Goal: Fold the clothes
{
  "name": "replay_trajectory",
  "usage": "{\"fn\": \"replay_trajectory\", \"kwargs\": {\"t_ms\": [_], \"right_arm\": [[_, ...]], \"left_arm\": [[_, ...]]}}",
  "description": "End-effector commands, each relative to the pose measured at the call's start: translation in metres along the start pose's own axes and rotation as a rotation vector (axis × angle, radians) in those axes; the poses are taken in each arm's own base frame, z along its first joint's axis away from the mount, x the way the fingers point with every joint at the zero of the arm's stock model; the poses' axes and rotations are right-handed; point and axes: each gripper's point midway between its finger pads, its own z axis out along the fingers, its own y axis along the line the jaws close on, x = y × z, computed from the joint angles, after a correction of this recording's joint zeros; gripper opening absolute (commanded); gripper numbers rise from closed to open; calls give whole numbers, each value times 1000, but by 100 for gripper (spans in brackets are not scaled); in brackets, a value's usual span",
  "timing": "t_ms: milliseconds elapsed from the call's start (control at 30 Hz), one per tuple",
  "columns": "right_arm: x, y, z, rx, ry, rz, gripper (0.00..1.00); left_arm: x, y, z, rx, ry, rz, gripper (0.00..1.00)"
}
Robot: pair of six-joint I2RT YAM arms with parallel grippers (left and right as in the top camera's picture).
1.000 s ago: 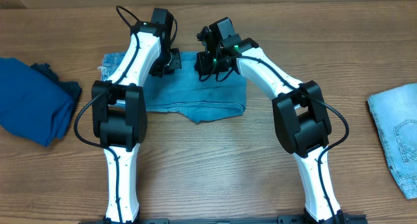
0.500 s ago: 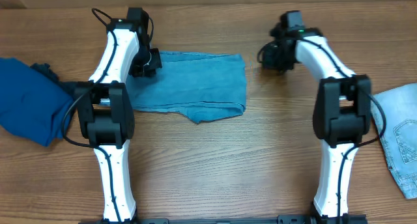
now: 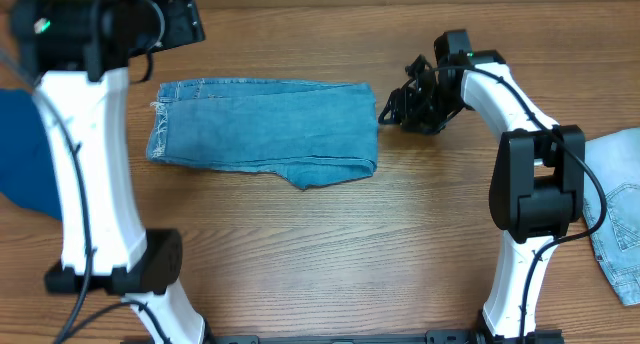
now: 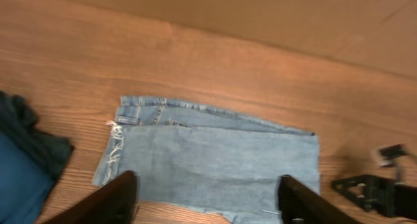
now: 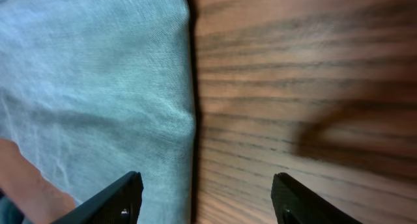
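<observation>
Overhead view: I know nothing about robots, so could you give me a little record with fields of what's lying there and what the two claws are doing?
surface: wooden table
middle: folded light-blue jeans, lying flat, frayed hem at the left end
far left: dark blue garment, bunched up
far right: paler denim piece, partly out of frame
left gripper: open, raised above the jeans, holding nothing
right gripper: open, low over the right edge of the jeans, holding nothing
</observation>
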Motion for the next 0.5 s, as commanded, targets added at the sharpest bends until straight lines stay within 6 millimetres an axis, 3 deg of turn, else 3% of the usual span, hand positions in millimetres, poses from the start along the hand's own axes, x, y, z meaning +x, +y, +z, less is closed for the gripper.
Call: {"fn": "replay_trajectory", "kwargs": {"t_ms": [0, 33, 67, 233, 267, 300, 367, 400, 467], "right_arm": [[16, 13, 25, -60, 44, -16, 68], [18, 15, 33, -60, 43, -25, 68], [19, 18, 39, -64, 38, -19, 68], [15, 41, 59, -97, -4, -30, 65], [15, 46, 62, -100, -5, -39, 55], [17, 48, 63, -100, -1, -44, 31], [18, 47, 63, -98, 6, -38, 9], [17, 45, 59, -97, 2, -30, 4], [8, 41, 38, -100, -37, -19, 4]], "left_arm": [[-2, 5, -28, -13, -53, -1, 80], [-1, 5, -32, -12, -55, -1, 85], [0, 6, -33, -14, -50, -1, 100], [15, 10, -37, -27, 0, -2, 100], [17, 10, -41, -28, 2, -2, 100], [18, 11, -46, -27, -2, -2, 100], [19, 11, -55, -24, -15, -1, 100], [19, 11, -58, -22, -22, -1, 100], [19, 12, -62, -26, -32, -1, 100]]}}
